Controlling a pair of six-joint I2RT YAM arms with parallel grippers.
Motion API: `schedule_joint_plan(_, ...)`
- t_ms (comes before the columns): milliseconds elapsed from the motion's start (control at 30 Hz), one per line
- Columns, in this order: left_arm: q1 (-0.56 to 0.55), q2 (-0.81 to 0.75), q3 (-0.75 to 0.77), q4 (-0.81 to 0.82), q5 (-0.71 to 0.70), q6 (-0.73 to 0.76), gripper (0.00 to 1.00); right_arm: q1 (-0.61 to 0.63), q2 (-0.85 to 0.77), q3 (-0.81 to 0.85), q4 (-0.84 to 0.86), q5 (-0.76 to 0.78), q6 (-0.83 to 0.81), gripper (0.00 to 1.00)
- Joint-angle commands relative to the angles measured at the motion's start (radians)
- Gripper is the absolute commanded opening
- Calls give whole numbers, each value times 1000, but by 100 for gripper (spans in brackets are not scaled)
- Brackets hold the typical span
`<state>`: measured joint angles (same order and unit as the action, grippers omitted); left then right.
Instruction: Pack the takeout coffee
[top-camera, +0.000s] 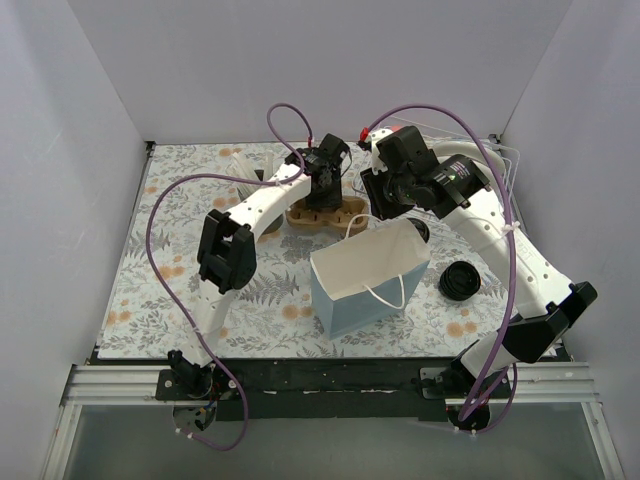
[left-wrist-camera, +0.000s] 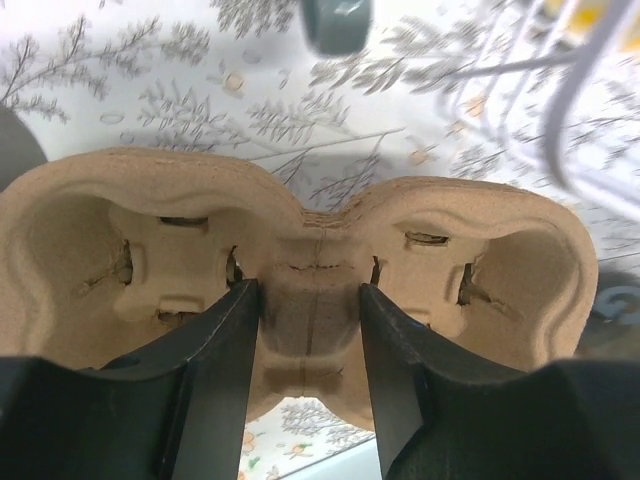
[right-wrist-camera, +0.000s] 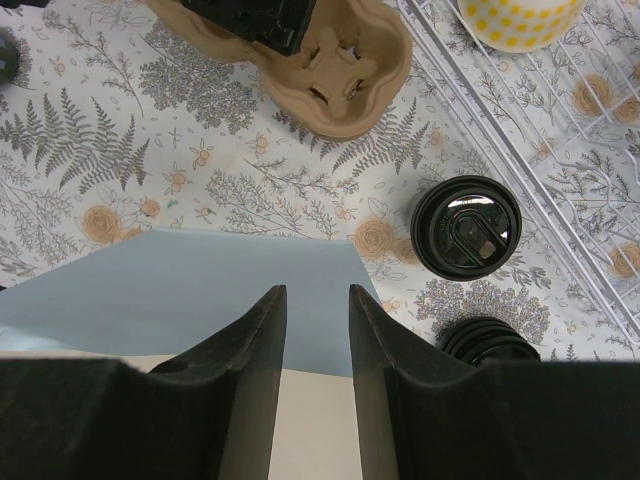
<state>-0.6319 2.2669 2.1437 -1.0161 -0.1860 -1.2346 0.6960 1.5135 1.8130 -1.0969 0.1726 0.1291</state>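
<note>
Coffee cup (right-wrist-camera: 466, 227) right of bag (right-wrist-camera: 200, 290): judged light, thin-walled, crushable; I would grip mid-wall. My left tool (left-wrist-camera: 305, 292) holds carrier (left-wrist-camera: 150, 200); right tool (right-wrist-camera: 317, 295) hold indeterminate.

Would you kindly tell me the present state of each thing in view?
cup carrier: upright, cup wells empty.
paper bag: standing, mouth open, nothing visible inside.
coffee cup: upright, lid on, outside the bag.
second coffee cup: lidded, also outside the bag.
left fingers: closed on the carrier's centre ridge.
right fingers: apart, over the bag's rim.

Black cups (right-wrist-camera: 466, 227), tan carrier (right-wrist-camera: 340, 60), blue bag (top-camera: 360, 305), cloth (top-camera: 260, 300) — fern print
</note>
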Motion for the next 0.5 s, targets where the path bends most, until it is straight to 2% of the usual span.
schedule_joint_plan(0, 15, -142, -49, 106, 16, -5, 32, 7, -19, 14, 26, -10, 12, 39)
schedule_joint_plan(100, 52, -167, -96, 128, 63, -12, 31, 7, -18, 23, 22, -5, 9, 39)
schedule_joint_plan(167, 34, -152, -24, 100, 8, 30, 31, 7, -25, 6, 29, -7, 12, 39)
schedule_joint_plan(200, 3, -145, -12, 97, -83, 50, 34, 7, -26, -1, 34, -12, 17, 39)
schedule_joint_plan(233, -2, -129, -5, 93, -98, 55, 36, 7, -29, -3, 35, -13, 20, 39)
schedule_joint_plan(400, 31, -124, -2, 112, 74, 21, 38, 8, -24, 16, 34, -7, 20, 39)
schedule_joint_plan(467, 28, -133, -1, 120, 74, 23, 38, 7, -22, 23, 25, -2, 18, 39)
